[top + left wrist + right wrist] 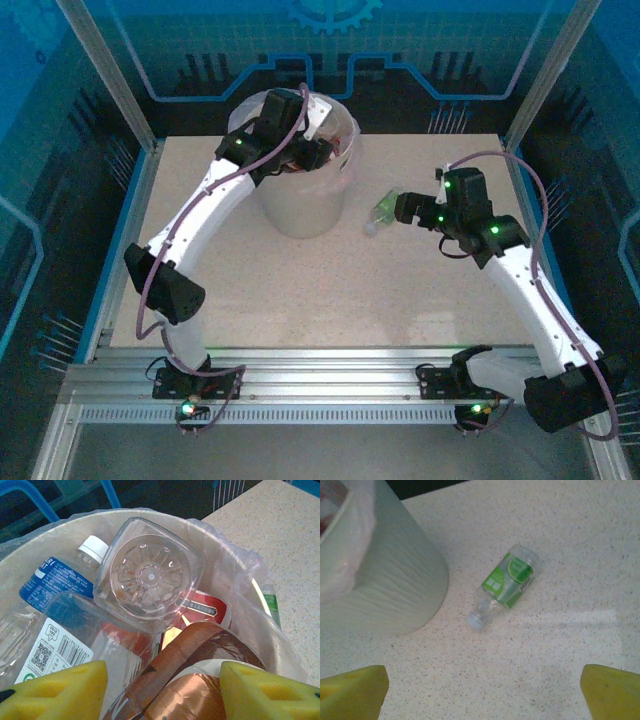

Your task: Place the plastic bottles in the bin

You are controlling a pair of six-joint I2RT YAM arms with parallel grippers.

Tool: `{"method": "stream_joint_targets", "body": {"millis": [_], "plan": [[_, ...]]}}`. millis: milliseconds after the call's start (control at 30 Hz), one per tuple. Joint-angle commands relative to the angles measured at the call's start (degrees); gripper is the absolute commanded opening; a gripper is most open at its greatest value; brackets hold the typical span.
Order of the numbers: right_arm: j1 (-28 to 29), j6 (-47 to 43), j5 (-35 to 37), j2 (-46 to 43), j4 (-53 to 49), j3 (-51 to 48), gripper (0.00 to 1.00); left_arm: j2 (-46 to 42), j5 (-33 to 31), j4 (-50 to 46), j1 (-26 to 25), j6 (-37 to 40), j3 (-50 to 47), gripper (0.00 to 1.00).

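Note:
The bin (300,205) stands at the back middle of the table, holding several plastic bottles. My left gripper (310,155) hangs over its mouth. In the left wrist view a copper-labelled bottle (200,645) lies between the yellow fingers of that gripper (162,690); whether they press on it is unclear. Behind it are a clear bottle (150,575) seen base-on, a blue-labelled one (45,582) and a red-labelled one (205,610). A green-labelled bottle (381,212) (506,585) lies on the table right of the bin (385,580). My right gripper (400,208) (482,695) hovers open near it, holding nothing.
The bin's clear liner (245,565) drapes over the rim. Metal frame posts (110,70) and blue panels enclose the table on the left, right and back. Bare speckled tabletop (330,290) stretches from the bin to the arm bases.

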Motion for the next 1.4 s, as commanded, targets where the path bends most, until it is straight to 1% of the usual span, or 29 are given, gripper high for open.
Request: {"method": "stream_joint_targets", "body": {"millis": [0, 133, 300, 433, 600, 667, 700, 733, 1000, 1100, 1233, 1367], "plan": [[-0.69, 3.49, -1.98, 2.86, 1.75, -0.89, 1.00, 0.70, -0.48, -1.27, 1.09, -1.24, -1.75, 0.62], [-0.27, 4.99, -1.63, 6.32, 3.89, -1.76, 1.00, -0.46, -0.19, 0.01, 1.15, -1.94, -1.72, 0.64], [0.69, 6.37, 0.49, 9.99, 5.88, -2.39, 1.00, -3.27, 0.79, 2.99, 1.11, -3.36, -0.75, 0.69], [1.76, 7.54, 2.16, 13.83, 7.12, -1.84, 1.00, -6.82, 1.44, 7.37, 1.11, -5.20, -1.36, 0.79], [2.71, 9.25, 3.23, 19.68, 8.89, -0.20, 1.00, -12.18, 1.42, 14.36, 1.11, -7.93, -5.85, 0.86], [2.91, 9.87, 3.40, 22.28, 9.30, 0.99, 1.00, -14.61, 1.17, 16.27, 1.09, -9.18, -8.33, 0.93], [3.07, 10.27, 3.54, 23.67, 9.39, 1.68, 1.00, -16.15, 1.14, 17.38, 1.10, -10.02, -10.02, 0.98], [3.22, 10.64, 3.90, 24.94, 9.47, 2.31, 1.00, -17.78, 1.23, 18.71, 1.10, -10.83, -12.12, 0.99], [3.35, 13.12, 6.47, 34.96, 10.18, 7.72, 1.00, -31.38, 0.80, 28.78, 1.20, -18.32, -30.76, 0.99], [3.52, 13.97, 7.60, 38.57, 10.28, 10.19, 1.00, -35.10, 0.16, 31.09, 1.19, -20.35, -36.05, 0.99], [3.48, 16.29, 10.48, 41.95, 10.09, 12.99, 1.00, -37.99, -1.19, 31.14, 1.28, -21.43, -39.64, 0.99], [4.31, 17.69, 14.80, 45.44, 8.54, 16.69, 1.00, -39.11, -1.41, 30.73, 1.41, -21.35, -40.60, 0.99]]}}
